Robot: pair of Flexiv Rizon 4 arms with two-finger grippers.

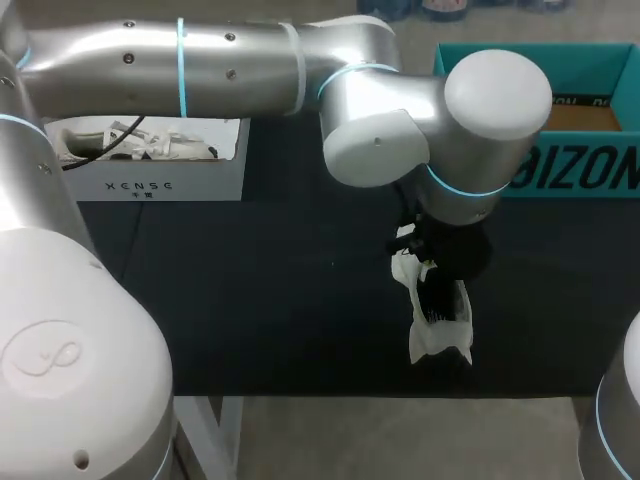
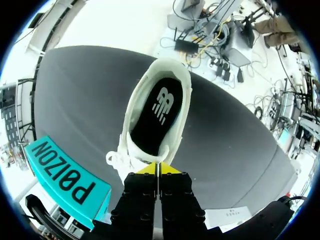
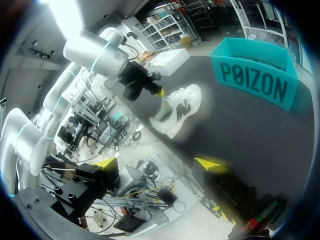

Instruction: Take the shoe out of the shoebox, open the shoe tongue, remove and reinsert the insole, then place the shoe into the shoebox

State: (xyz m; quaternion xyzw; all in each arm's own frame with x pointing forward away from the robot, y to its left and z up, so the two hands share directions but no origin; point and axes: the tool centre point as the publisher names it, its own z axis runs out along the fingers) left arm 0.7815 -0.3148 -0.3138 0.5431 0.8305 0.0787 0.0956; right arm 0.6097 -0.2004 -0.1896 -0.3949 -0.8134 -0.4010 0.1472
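Head view: L arm (image 1: 250,60) comes in from the left and reaches past mid-surface (image 1: 250,300), its wrist right over the white shoe (image 1: 440,340). The shoe lies out on the dark cloth, well apart from the teal shoebox (image 1: 540,160) at the far right, so it's out of the box. A white box (image 1: 150,180) sits far left. L wrist view: L tool (image 2: 157,169) is narrow, yellow tips pressed together at the lace-side edge of the shoe opening, just by the laces (image 2: 117,160). The tongue itself is hidden under the tips, so can't tell if any fabric is caught btwn them. The black insole (image 2: 159,112) lies flat inside, in place. R wrist view: R tool (image 3: 157,164) is spread wide, holding nothing, off by the near edge and well apart from shoe and box. Step in hand, prob.: opening the tongue. Next move likely needs the tongue drawn back toward the toe to widen the mouth, w/ R tool brought in to steady the shoe or go for the insole.
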